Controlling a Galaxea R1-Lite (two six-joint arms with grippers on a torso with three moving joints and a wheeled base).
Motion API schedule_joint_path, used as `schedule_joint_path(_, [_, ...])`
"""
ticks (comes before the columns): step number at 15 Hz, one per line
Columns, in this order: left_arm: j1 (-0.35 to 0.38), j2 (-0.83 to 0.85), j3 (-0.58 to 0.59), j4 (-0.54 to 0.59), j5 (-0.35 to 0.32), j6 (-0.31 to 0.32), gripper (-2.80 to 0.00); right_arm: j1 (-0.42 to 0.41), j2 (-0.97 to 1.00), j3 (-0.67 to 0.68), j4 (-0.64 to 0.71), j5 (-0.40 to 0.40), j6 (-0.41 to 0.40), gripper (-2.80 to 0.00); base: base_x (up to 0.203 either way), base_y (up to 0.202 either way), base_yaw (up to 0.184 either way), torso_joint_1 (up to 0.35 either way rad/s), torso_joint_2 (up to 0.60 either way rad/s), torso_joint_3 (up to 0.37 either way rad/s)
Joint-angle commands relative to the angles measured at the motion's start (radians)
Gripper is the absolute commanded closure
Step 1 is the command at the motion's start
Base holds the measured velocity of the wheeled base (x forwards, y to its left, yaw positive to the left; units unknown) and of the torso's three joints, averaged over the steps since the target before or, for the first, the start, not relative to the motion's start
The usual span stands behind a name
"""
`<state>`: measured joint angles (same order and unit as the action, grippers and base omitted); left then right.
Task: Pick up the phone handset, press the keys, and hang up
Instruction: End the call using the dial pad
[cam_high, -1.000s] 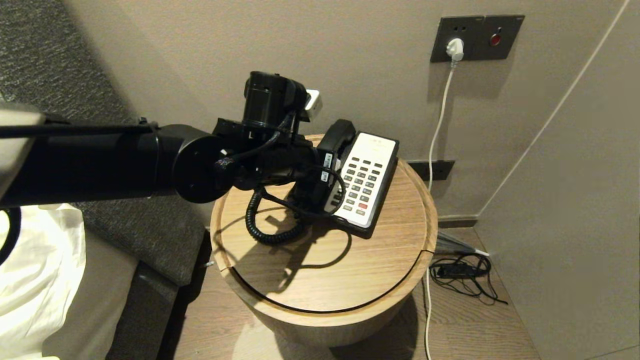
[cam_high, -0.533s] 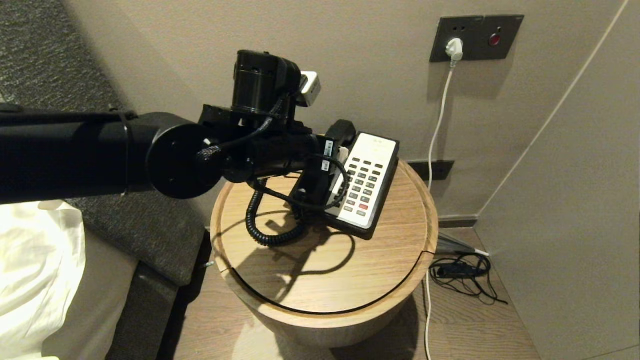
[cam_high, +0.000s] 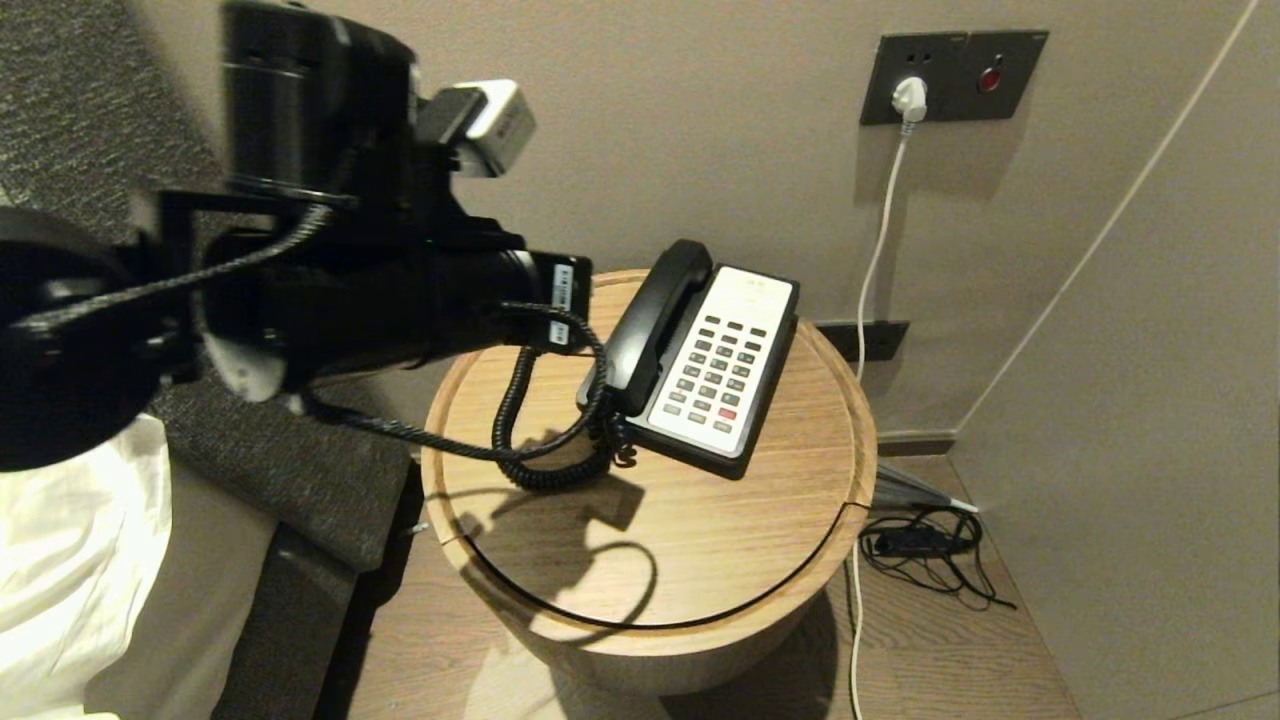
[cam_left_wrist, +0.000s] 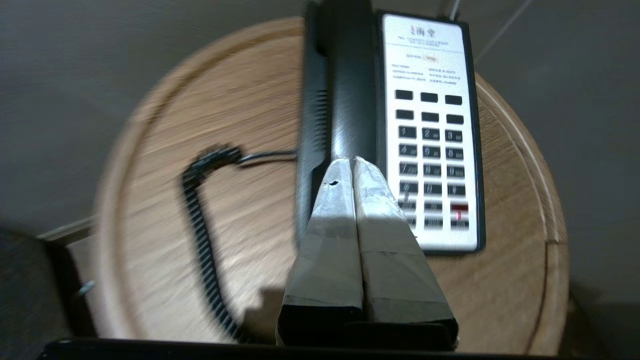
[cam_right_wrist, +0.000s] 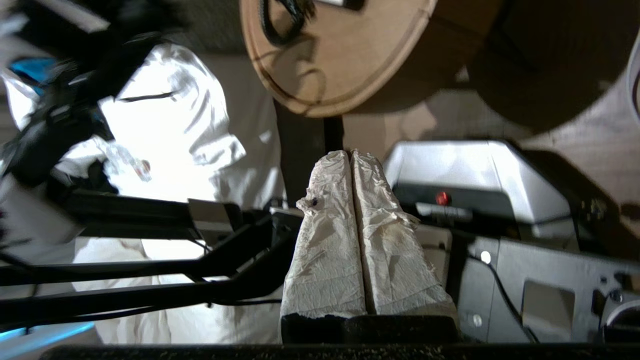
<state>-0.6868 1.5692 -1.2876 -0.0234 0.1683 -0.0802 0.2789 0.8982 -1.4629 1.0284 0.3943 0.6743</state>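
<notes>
The phone (cam_high: 725, 355) has a black base and a white keypad face, and it sits at the back of the round wooden table (cam_high: 700, 560). The black handset (cam_high: 655, 320) lies in its cradle on the phone's left side. Its coiled cord (cam_high: 520, 440) loops over the tabletop. In the left wrist view my left gripper (cam_left_wrist: 352, 160) is shut and empty, raised above and in front of the handset (cam_left_wrist: 350, 90), beside the keypad (cam_left_wrist: 430, 150). The left arm (cam_high: 400, 290) hangs over the table's left edge. My right gripper (cam_right_wrist: 350, 152) is shut and parked low, away from the table.
A wall socket holds a white plug (cam_high: 908, 98), and its cable runs down behind the table. More cables (cam_high: 920, 545) lie on the floor at the right. A bed with white sheets (cam_high: 70, 560) and dark upholstery stands at the left.
My left arm has risen and pulled back to the left, off the handset. The handset now lies uncovered in the cradle.
</notes>
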Motion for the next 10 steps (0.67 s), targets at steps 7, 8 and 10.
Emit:
schedule_joint_path(7, [0.189,-0.591,0.336,0.009,-0.008,-0.022,0.00,0.028,0.347,-0.055,-0.020,0.006,-0.104,0.00,0.000,0.000,0.000,0.000,0.00,0.000])
schedule_joint_path(8, [0.217,-0.630,0.350,0.011,-0.013,-0.050,0.00,0.036,0.414,-0.104,-0.015,0.003,-0.118,0.00,0.000,0.000,0.000,0.000,0.00,0.000])
schedule_joint_path(10, [0.232,-0.668,0.374,0.018,-0.046,-0.079,0.00,0.076,0.562,-0.245,0.019,-0.025,-0.154,0.00,0.000,0.000,0.000,0.000,0.00,0.000])
